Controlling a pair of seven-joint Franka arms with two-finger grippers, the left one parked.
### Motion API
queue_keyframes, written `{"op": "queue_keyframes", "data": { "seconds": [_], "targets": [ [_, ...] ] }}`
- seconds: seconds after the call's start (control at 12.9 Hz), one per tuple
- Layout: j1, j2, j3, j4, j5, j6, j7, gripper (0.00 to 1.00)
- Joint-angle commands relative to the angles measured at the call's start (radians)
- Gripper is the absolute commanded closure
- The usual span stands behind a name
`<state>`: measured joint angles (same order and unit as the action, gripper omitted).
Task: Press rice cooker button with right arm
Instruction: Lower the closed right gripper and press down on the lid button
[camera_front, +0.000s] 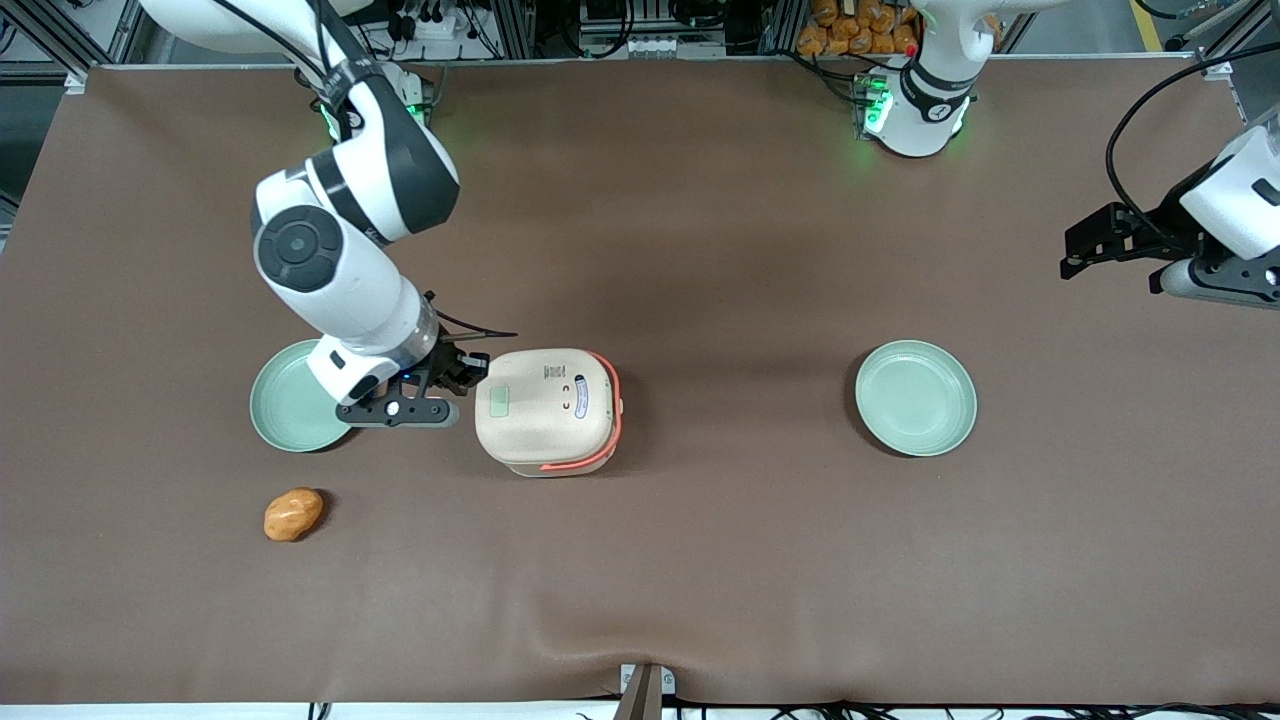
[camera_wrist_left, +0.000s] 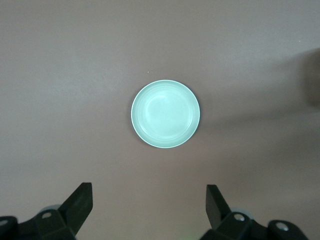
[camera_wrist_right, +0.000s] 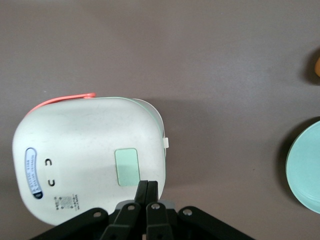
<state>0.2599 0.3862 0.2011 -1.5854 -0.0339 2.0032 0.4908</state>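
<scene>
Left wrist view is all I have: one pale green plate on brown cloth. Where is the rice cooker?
Observer: The rice cooker sits mid-table, lid closed, toward the working arm's end from that plate.
Operator: And the gripper?
Observer: The gripper is shut, its tips at the lid's edge next to the button.
Operator: Anything else nearby?
Observer: A second plate lies partly under the right arm; an orange-brown bread roll lies nearer the front camera.
</scene>
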Motion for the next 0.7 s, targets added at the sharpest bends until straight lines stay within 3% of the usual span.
{"op": "queue_keyframes", "data": {
  "seconds": [0.0, 0.62],
  "targets": [
    [0.015, 0.043, 0.003, 0.027, -0.041, 0.028, 0.038, 1.00],
    [0.039, 0.103, 0.003, 0.050, -0.044, 0.062, 0.038, 1.00]
  ]
}}
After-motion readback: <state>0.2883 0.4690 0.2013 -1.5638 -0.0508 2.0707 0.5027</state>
